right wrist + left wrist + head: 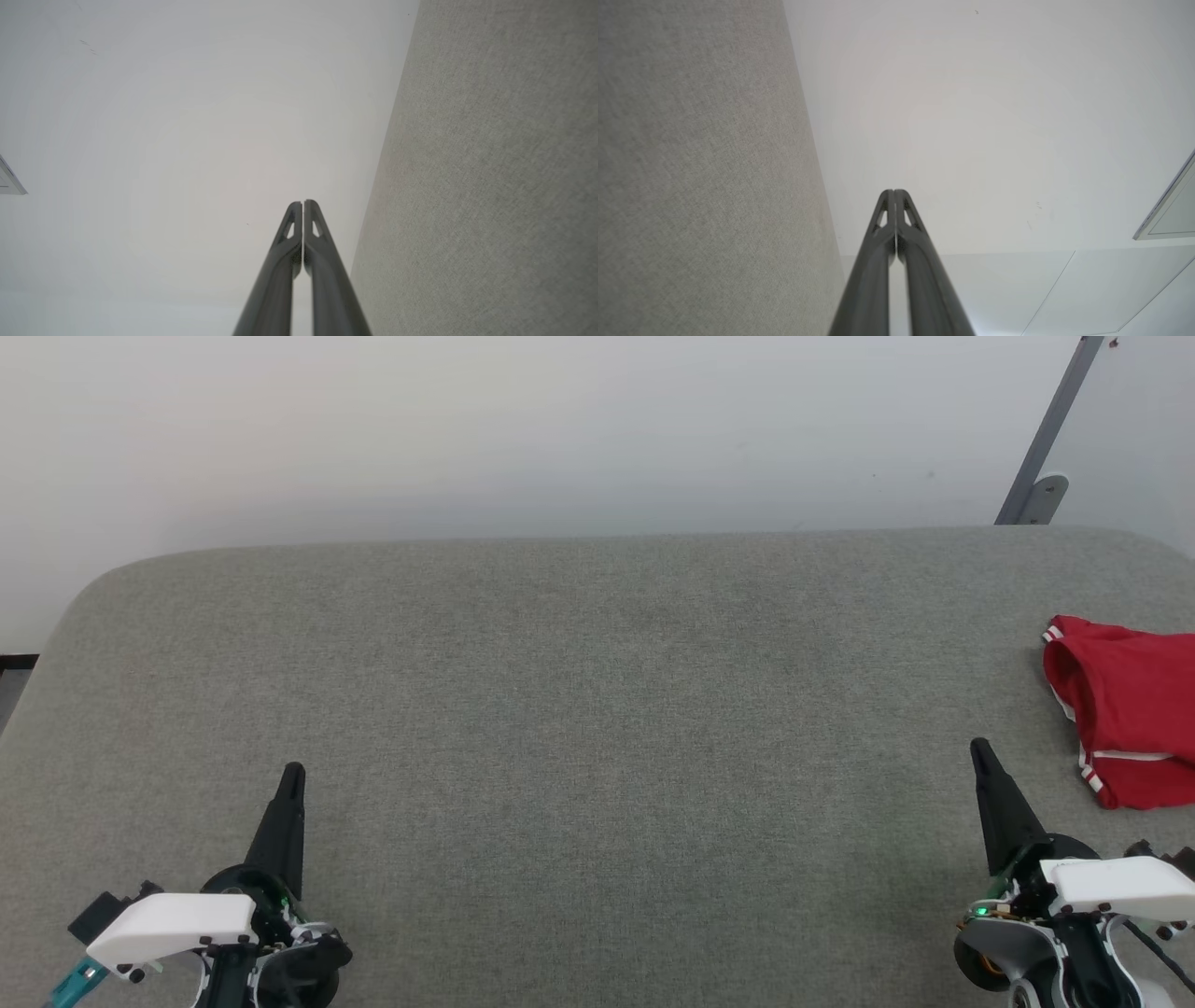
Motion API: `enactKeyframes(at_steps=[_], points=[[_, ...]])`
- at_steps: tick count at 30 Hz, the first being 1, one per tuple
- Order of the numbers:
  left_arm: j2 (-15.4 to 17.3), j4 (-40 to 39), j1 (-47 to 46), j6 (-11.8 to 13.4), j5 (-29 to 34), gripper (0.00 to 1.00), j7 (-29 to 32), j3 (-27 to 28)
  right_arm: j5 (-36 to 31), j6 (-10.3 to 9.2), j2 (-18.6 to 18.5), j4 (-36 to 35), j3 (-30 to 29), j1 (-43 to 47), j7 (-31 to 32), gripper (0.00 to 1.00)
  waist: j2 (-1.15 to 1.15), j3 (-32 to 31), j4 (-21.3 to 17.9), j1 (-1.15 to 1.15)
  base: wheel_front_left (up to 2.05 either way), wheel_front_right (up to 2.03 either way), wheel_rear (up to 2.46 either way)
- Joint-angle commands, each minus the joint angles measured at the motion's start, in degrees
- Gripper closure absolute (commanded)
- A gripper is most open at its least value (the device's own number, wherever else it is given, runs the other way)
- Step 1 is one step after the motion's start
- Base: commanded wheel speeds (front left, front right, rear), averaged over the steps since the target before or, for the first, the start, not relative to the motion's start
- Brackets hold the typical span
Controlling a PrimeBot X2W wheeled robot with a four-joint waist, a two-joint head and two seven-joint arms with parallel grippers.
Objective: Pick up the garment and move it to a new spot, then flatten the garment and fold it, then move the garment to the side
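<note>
From the head: looks down on a grey fabric surface (597, 709) set against a pale wall (467, 429), with a slanted grey bracket (1046, 448) up at one o'clock. Finds the garment (1134, 709) far out at three o'clock, resting on the surface near the right edge as a compact red bundle with red-and-white striped trim showing. Cut off by the picture's border, so no telling how neatly folded. Puts the left end effector (292, 775) at seven o'clock and the right end effector (980, 751) at five o'clock, fingers of each pressed together into a single dark spike pointing toward twelve, pinching nothing, well apart with bare surface between. Places the right one near the garment yet clear of the cloth, probably parked rather than reaching. From the left wrist: confirms the left end effector (894, 193) closed tip to tip and empty, aimed toward the wall, with the surface (691, 186) at nine o'clock. From the right wrist: shows the same for the right end effector (303, 204), fingers flush, nothing between, surface (490, 186) at three o'clock. Judging by the tucked-aside bundle and the idle, mirrored pose: suggests either a rest before the first pick or a garment already put aside; cannot say which. For any grasp, would need the right fingers spread first.
</note>
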Motion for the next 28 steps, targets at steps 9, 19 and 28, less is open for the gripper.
enactKeyframes(at_steps=[9, 19, 28], points=[[-0.08, -0.03, -0.72, -0.3, -0.01, 1.0, 0.29, 0.12, 0.21, 0.0, 0.1, 0.19, -0.03, -0.2, 0.09, 1.0, 0.0, 0.0, 0.0, 0.0, 0.0, 0.0, 0.0], [-0.09, -0.03, -0.72, -0.3, 0.02, 1.0, 0.31, 0.14, 0.22, 0.0, 0.1, 0.19, -0.05, -0.2, 0.08, 1.0, 0.0, 0.0, 0.0, 0.0, 0.0, 0.0, 0.0], [-0.1, -0.03, -0.72, -0.31, 0.05, 1.0, 0.25, 0.16, 0.22, 0.0, 0.1, 0.19, -0.04, -0.2, 0.08, 1.0, 0.0, 0.0, 0.0, 0.0, 0.0, 0.0, 0.0]])
